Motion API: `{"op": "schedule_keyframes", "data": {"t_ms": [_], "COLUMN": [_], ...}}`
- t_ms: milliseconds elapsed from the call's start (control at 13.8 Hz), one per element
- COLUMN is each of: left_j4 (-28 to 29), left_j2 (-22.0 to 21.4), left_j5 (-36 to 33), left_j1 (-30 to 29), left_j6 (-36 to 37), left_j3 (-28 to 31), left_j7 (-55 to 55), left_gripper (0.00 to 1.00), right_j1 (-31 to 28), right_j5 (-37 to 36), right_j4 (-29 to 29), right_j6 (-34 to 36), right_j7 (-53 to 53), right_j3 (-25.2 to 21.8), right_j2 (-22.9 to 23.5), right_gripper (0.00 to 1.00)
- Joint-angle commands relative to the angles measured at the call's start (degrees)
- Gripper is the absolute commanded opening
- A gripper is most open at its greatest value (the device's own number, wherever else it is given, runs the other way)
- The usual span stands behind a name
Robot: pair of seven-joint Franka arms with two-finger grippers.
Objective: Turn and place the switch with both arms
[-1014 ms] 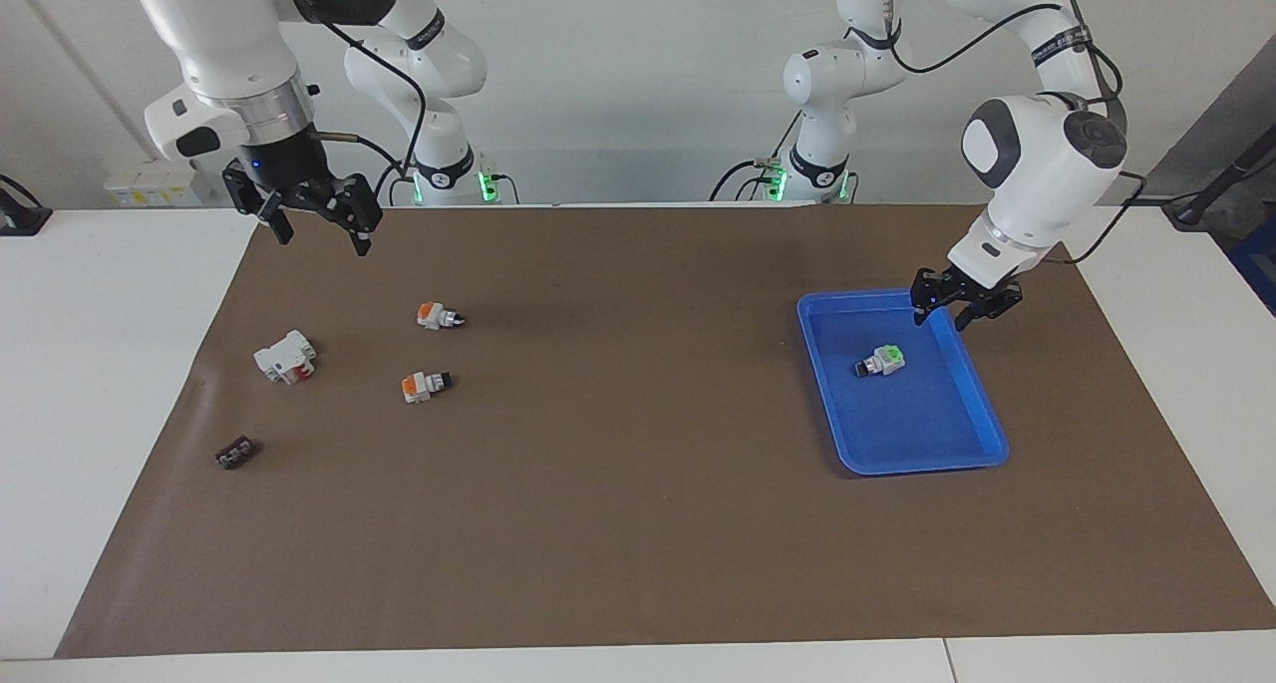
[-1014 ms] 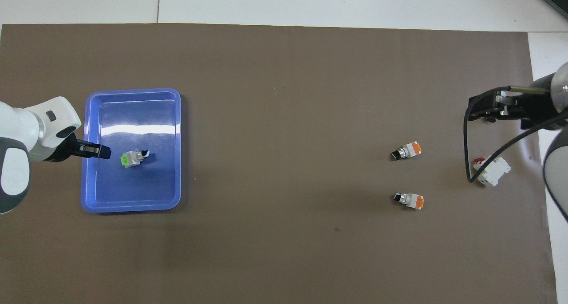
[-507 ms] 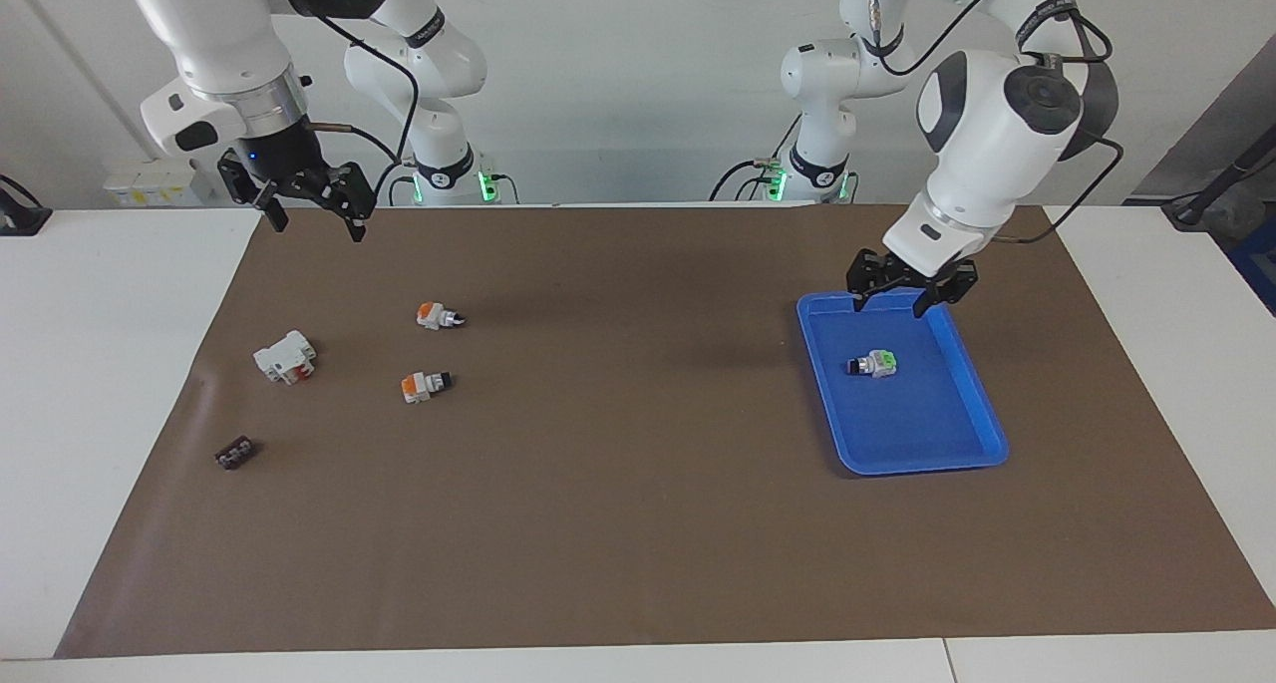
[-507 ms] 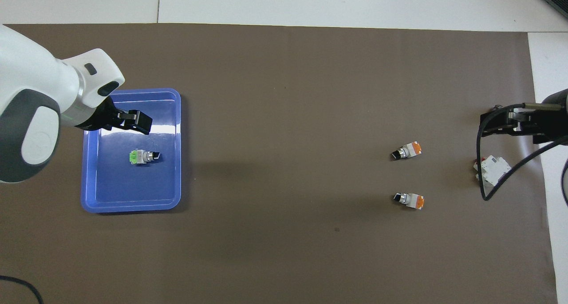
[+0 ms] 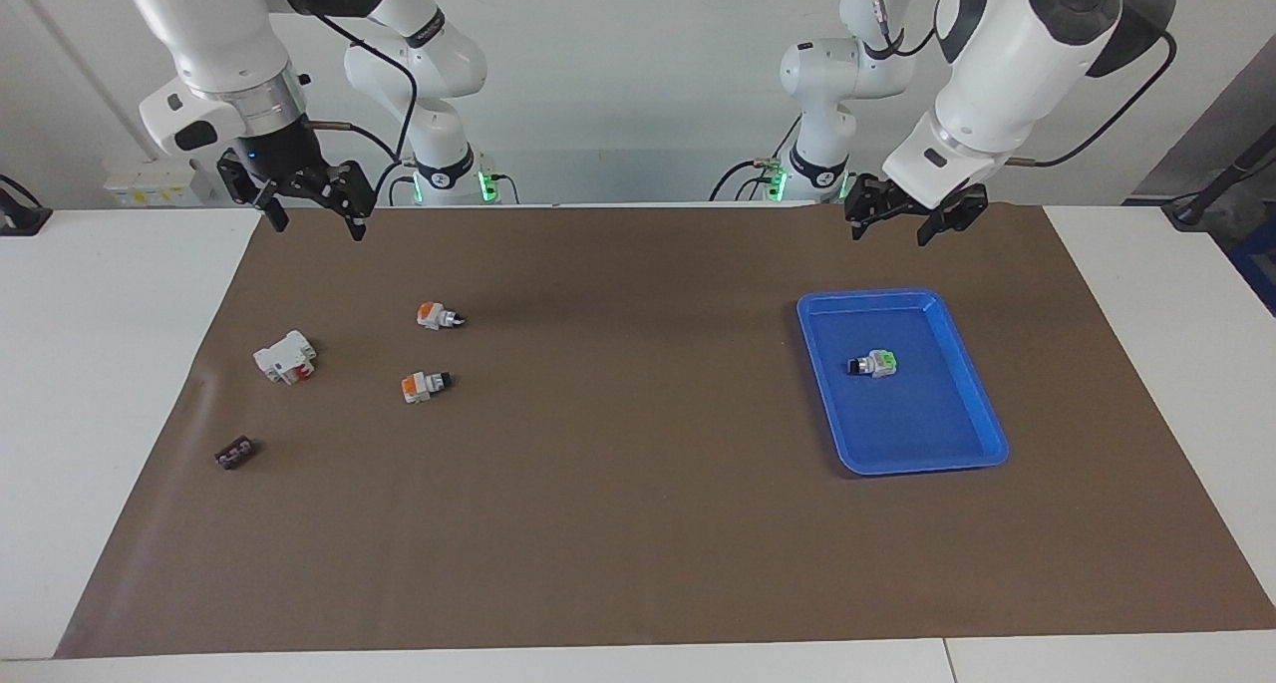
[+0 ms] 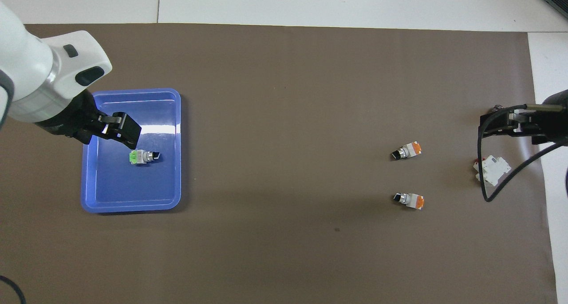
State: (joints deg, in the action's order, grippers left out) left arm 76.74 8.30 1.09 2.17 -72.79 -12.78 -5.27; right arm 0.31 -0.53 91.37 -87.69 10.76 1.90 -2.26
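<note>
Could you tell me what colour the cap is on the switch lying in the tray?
Green, clearest in the overhead view: switch, blue tray.

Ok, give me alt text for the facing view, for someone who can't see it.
A green-capped switch lies in a blue tray on a brown mat, with the left gripper raised above, fingers open. Two orange-capped switches, a white block and a small black piece lie toward the right arm's end, where the right gripper waits, open.

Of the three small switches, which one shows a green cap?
The switch lying in the blue tray, toward the left arm's end of the table. The other two, on the brown mat, show orange caps.
</note>
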Motion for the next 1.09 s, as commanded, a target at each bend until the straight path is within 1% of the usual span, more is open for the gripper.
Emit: {"op": "schedule_keyframes", "data": {"t_ms": [0,72,145,217,290,362,435,580,652,870,1014], "left_j4": [-6.60,-6.26,-4.60,0.29,5.21,10.57,14.36,18.68,20.45,24.58,25.90], "left_j2": [1.37,0.67,-1.42,-3.27,-5.81,-8.01,-9.86,-11.45,-12.07,-14.09,-14.63], "left_j5": [-1.26,-1.44,-1.35,-0.65,1.61,2.42,2.43,2.69,2.69,2.60,2.60], "left_j1": [-0.32,-0.41,-0.93,-3.29,-4.97,-5.07,-5.07,-5.42,-5.51,-5.60,-5.51], "left_j6": [7.30,6.79,4.34,0.23,-4.42,-9.34,-13.31,-19.56,-21.15,-21.96,-23.00], "left_j3": [-0.14,-0.14,-0.32,-0.06,-0.06,-0.06,0.03,-0.06,-0.06,-0.06,-0.06], "left_j7": [-0.53,-0.53,-0.88,-1.06,-1.15,-1.58,-4.80,-12.80,-12.92,-12.66,-11.61], "left_gripper": [0.91,0.95,0.98,0.99,1.00,1.00,1.00,1.00,1.00,1.00,1.00], "right_j1": [-1.80,-2.07,-1.99,-1.90,-1.90,-1.81,-1.81,-1.81,-1.90,-1.81,-1.81], "right_j5": [2.47,2.55,2.47,2.21,1.59,0.72,-0.07,-0.26,-0.26,-0.26,-0.26], "right_j4": [-1.46,-1.46,-1.46,-1.02,-0.58,-0.49,-0.49,0.03,0.12,0.30,0.30], "right_j6": [3.40,3.49,3.41,3.15,2.71,2.53,2.61,2.53,2.27,2.18,2.18], "right_j7": [-1.96,-2.66,-2.67,-2.58,-2.58,-2.58,-2.67,-2.32,-2.40,-2.58,-2.58], "right_j3": [-0.14,-0.23,-0.32,-0.32,-0.32,-0.32,-0.32,-0.23,-0.23,-0.32,-0.23], "right_j2": [-0.64,-0.64,-0.64,-0.91,-1.08,-1.08,-1.17,-1.26,-1.35,-1.35,-1.35], "right_gripper": [1.00,1.00,1.00,1.00,1.00,1.00,1.00,1.00,1.00,1.00,1.00]}}
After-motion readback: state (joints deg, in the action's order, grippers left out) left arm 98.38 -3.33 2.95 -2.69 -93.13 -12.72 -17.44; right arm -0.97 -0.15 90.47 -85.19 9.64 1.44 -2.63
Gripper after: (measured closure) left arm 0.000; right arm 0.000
